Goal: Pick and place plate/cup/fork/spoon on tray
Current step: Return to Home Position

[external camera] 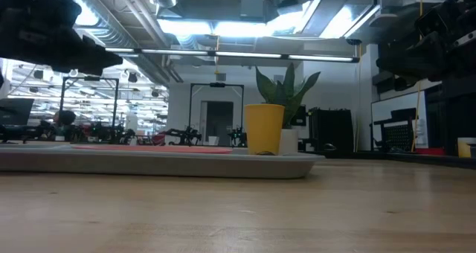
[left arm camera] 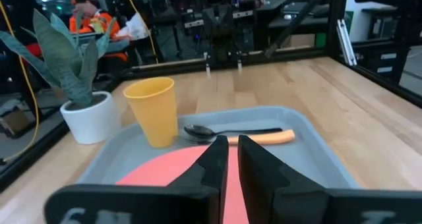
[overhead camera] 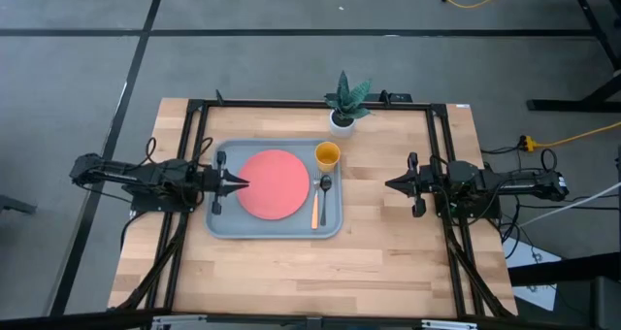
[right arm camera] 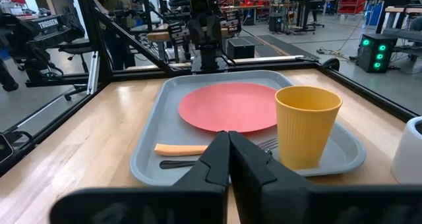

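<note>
The grey-blue tray (overhead camera: 277, 235) lies on the table's middle left. The coral-red plate (overhead camera: 274, 183) lies flat on it. The yellow-orange cup (overhead camera: 327, 155) stands upright at the tray's far right corner. The dark spoon (overhead camera: 325, 184) and the orange-handled fork (overhead camera: 315, 211) lie along the tray's right side. My left gripper (overhead camera: 245, 184) hovers shut and empty over the plate's left edge, with only a thin slit between its fingers in the left wrist view (left arm camera: 229, 151). My right gripper (overhead camera: 388, 184) hovers shut and empty to the right of the tray; it also shows in the right wrist view (right arm camera: 229, 151).
A white pot with a green plant (overhead camera: 344, 107) stands at the table's far edge, just beyond the cup. A dark frame (overhead camera: 432, 146) runs around the work area. Bare wooden table (overhead camera: 320, 272) lies on the near side of the tray.
</note>
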